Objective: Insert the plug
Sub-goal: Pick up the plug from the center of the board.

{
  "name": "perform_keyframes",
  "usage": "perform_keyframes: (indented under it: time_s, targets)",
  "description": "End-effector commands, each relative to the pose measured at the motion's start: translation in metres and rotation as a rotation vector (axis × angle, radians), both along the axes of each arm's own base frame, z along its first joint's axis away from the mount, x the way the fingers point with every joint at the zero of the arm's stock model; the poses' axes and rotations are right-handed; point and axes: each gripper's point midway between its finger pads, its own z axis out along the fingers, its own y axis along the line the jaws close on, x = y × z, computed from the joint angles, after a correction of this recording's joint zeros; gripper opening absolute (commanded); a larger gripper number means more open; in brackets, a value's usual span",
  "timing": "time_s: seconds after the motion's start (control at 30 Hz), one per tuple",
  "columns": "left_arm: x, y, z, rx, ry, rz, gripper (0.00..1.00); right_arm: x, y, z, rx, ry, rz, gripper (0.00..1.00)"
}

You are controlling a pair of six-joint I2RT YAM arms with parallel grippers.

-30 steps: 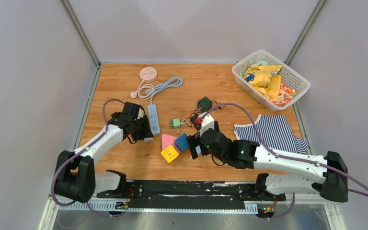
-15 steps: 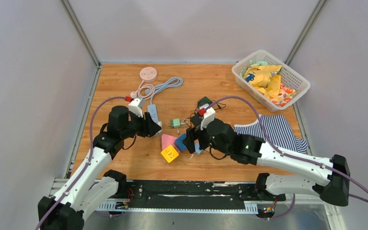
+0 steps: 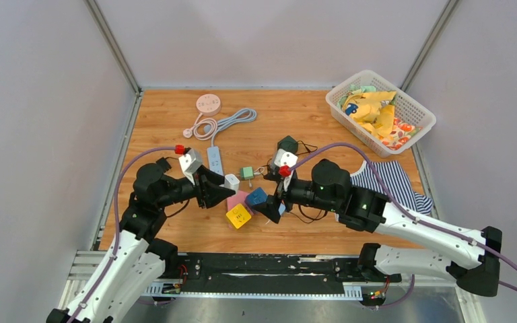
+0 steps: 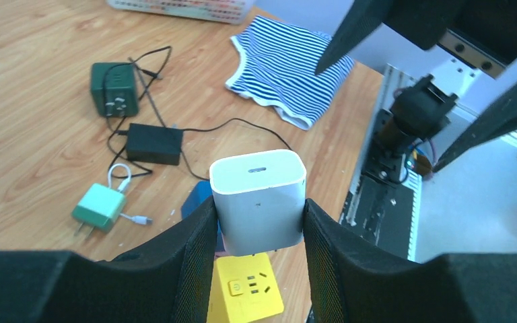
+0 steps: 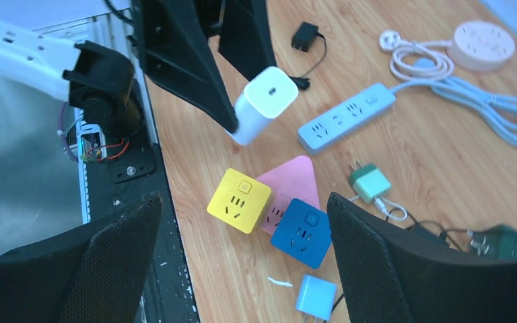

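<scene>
My left gripper [image 4: 259, 217] is shut on a white charger plug [image 4: 259, 200] and holds it in the air above the yellow socket cube [image 4: 246, 293]. In the top view the plug [image 3: 231, 181] hangs over the pink socket [image 3: 237, 198], just left of the blue socket cube [image 3: 256, 196]. My right gripper [image 5: 246, 202] is open and empty above the yellow [image 5: 239, 200], pink [image 5: 291, 179] and blue [image 5: 303, 232] sockets, with the white plug [image 5: 264, 102] in front of it. In the top view the right gripper [image 3: 274, 205] is beside the blue cube.
A light blue power strip [image 3: 215, 163] and a round pink socket [image 3: 208, 103] lie at the back left. A green plug [image 3: 246, 173], a light blue plug [image 5: 316, 296], a black adapter [image 4: 153, 143] and a dark green adapter [image 3: 287, 143] lie nearby. A striped shirt [image 3: 385, 185] and a basket [image 3: 370, 73] are on the right.
My left arm has swung from the end of the power strip toward the centre, carrying the white plug up over the socket cubes. My right arm has risen and shifted slightly back.
</scene>
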Motion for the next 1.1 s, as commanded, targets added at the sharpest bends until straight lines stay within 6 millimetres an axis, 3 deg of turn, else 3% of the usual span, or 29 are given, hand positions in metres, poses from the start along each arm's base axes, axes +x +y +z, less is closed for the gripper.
perform_keyframes:
  time_s: [0.0, 0.4, 0.57, 0.8, 1.07]
  targets:
    - [-0.026, -0.011, 0.010, 0.003, -0.124, -0.190, 0.34, -0.015, 0.001, 0.023, 0.016, -0.184, 0.177, 0.91]
    - [-0.068, -0.034, 0.001, 0.031, -0.270, -0.438, 0.31, -0.030, 0.012, 0.012, -0.090, -0.163, 0.343, 0.81]
    - [-0.072, -0.036, -0.001, 0.032, -0.270, -0.464, 0.30, -0.033, 0.018, 0.000, -0.128, -0.143, 0.391, 0.81]
    - [-0.071, -0.037, -0.004, 0.036, -0.253, -0.469, 0.29, -0.042, 0.023, -0.006, -0.130, -0.142, 0.463, 0.73]
    - [-0.072, -0.036, -0.012, 0.057, -0.234, -0.475, 0.28, -0.037, 0.032, -0.014, -0.159, -0.134, 0.478, 0.64]
